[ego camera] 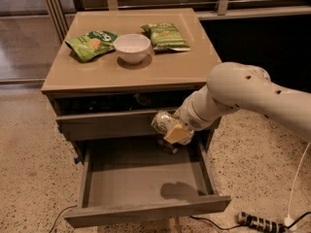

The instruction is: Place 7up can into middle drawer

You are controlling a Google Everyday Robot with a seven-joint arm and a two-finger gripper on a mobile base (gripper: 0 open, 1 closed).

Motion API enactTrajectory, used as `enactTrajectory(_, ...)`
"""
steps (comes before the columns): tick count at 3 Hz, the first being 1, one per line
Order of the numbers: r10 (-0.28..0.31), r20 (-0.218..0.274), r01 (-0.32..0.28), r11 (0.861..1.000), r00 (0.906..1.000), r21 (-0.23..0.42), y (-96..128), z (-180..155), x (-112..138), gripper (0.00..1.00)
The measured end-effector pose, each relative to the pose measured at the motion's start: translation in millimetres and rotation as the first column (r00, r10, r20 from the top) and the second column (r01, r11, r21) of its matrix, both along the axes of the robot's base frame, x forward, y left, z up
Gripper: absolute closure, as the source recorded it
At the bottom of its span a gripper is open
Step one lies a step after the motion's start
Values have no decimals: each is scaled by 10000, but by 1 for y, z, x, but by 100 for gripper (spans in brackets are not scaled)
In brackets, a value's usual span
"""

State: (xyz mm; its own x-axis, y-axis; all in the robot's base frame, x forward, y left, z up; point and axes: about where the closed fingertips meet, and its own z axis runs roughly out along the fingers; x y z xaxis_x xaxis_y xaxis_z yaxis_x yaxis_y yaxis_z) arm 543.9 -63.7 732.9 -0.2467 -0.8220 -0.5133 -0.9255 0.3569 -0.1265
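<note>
Gripper point(168, 128) hangs just under the counter's point(160, 74) front edge, toward its right corner, over the back of the open middle drawer point(146, 211). I see its jaws closed on the 7up can point(162, 121), held tilted above the drawer's floor. Mid-counter, a white bowl point(131, 47) sits between two snack bags point(91, 43).

White arm point(245, 93) reaches in from the right, big rounded joint up top; forearm angles down and left; gripper point(171, 131) at its end hangs over the back of the middle drawer point(146, 181); tan fingers point(179, 135) clamped on the 7up can point(162, 121).
</note>
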Motion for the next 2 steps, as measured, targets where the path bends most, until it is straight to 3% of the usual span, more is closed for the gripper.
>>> enactTrajectory(1, 255, 71, -253, 9993, 9997, -257, 2, -12, -2, 100)
enactTrajectory(2, 879, -19, -879, 9947, 9961, -537, 9, -50, -3, 100)
